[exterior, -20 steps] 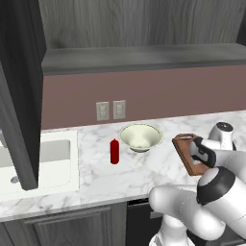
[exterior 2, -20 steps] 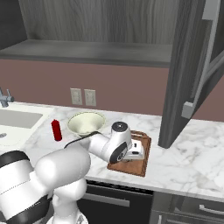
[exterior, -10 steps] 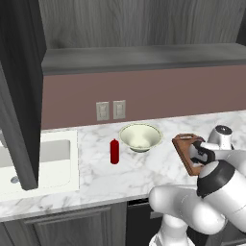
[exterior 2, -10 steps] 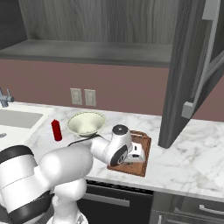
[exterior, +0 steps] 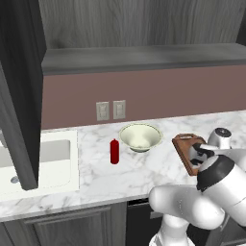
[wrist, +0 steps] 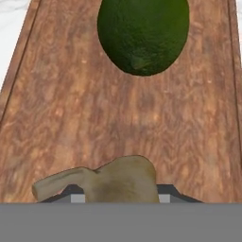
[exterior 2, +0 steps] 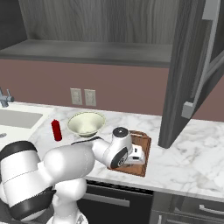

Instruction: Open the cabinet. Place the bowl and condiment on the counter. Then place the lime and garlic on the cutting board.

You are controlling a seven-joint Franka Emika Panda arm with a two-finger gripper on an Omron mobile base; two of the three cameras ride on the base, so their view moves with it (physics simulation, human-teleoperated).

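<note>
You have the arm bent low over the cutting board (exterior: 185, 150), which lies on the counter (exterior: 139, 170) to the right of the bowl (exterior: 140, 136). In the hand view the garlic (wrist: 118, 182) sits between the two dark finger tips at the bottom edge, resting on or just above the wood; the gripper (wrist: 120, 197) looks closed around it, though the tips are mostly hidden behind the lump, so you cannot be sure of contact on both sides. The lime (wrist: 143, 34) lies on the board farther along from the garlic, apart from it.

From the right base camera you see the hand (exterior 2: 136, 154) down over the board's near part, with the board's (exterior 2: 142, 148) far right corner showing beyond it.

The bowl stands upright on the marble near the wall outlets (exterior: 110, 110), and the condiment (exterior: 114, 151) stands upright just to its left, nearer to you. The sink (exterior: 29, 161) is at the far left. The cabinet (exterior 2: 192, 74) doors hang open, one at the left edge of the left base view (exterior: 19, 86) and one at the right of the right base view.
</note>
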